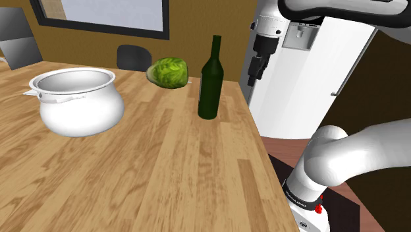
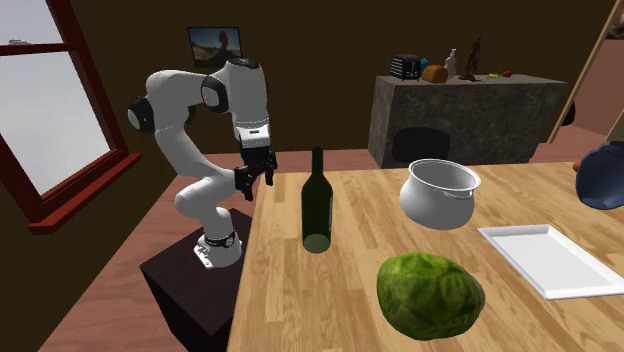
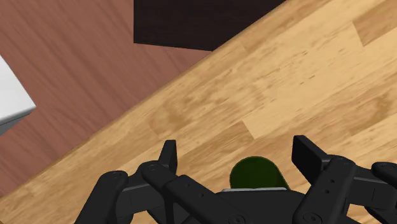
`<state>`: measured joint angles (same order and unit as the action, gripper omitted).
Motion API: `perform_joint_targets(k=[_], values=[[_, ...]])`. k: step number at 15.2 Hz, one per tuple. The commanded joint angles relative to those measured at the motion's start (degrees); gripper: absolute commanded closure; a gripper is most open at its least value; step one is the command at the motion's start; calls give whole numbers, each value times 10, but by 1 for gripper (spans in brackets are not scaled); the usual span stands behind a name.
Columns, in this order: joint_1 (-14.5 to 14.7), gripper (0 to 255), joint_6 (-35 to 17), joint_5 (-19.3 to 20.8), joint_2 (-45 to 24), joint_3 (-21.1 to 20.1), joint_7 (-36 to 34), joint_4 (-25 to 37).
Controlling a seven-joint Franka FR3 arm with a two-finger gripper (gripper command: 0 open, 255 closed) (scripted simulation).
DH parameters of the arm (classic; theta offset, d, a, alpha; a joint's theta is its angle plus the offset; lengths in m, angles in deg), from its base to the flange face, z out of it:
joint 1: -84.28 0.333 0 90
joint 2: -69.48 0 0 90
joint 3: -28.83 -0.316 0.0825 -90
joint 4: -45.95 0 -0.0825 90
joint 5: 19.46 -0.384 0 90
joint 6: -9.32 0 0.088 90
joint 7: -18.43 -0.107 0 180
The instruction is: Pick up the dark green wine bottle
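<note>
The dark green wine bottle [image 1: 210, 82] stands upright near the wooden table's edge [image 1: 260, 142], also seen mid-table in the second exterior view [image 2: 317, 207]. My black gripper [image 1: 255, 71] hangs beyond that edge, to the shoulder view's right of the bottle and apart from it. The second exterior view puts the gripper [image 2: 255, 173] left of the bottle at about mid-bottle height. In the wrist view the fingers [image 3: 168, 154] stand wide apart around the gripper's centre [image 3: 238, 156], holding nothing. A dark green rounded part of the bottle [image 3: 257, 173] shows low between them.
A white pot [image 1: 79, 100] sits on the table at the shoulder view's left, and a green cabbage [image 1: 168, 71] lies behind the bottle. A white tray [image 2: 545, 258] and a dark blue object [image 2: 603, 175] are at the second exterior view's right. A white fridge [image 1: 316, 79] stands behind the arm.
</note>
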<state>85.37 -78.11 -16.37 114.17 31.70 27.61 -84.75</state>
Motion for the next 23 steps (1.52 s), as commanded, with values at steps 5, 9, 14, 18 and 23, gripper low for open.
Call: perform_joint_targets(k=[5,9,14,18,23], values=[[6,0,33,-10,-79,-22,-25,106],[9,0,74,-16,-162,-41,-49,224],[13,0,142,-15,-277,-65,-81,398],[19,0,213,-5,-383,-85,-107,567],[18,0,163,-9,-351,-82,-107,486]])
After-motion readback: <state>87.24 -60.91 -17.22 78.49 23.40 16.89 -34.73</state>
